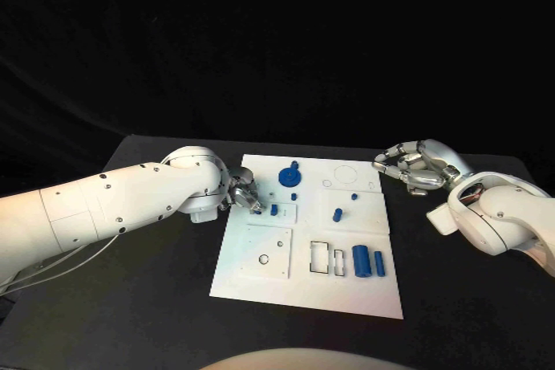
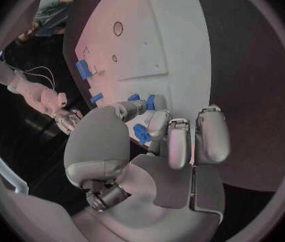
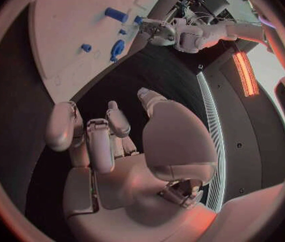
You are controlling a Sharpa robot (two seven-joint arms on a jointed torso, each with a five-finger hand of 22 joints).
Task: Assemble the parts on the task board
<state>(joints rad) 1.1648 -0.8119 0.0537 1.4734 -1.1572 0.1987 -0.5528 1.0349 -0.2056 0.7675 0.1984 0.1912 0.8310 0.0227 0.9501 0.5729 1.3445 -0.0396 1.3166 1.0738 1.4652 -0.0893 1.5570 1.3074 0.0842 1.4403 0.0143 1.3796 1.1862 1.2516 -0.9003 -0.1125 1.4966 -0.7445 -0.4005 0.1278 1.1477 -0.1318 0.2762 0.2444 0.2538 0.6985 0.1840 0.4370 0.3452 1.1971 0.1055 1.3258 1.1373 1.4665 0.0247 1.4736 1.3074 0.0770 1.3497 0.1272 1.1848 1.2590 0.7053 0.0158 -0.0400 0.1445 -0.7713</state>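
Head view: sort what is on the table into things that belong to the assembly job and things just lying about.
Job:
- task board
- round blue part
- two blue cylinders in the board's near-right corner
- small blue pegs
- small blue part at the left hand's fingers
- right hand, off the board

Lying about:
- nothing; bare black table otherwise

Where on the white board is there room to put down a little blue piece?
The task board is bare along its near edge, below the square plate with a hole, and at its far right corner around the round outline. It is crowded by the left hand and the blue cylinders.
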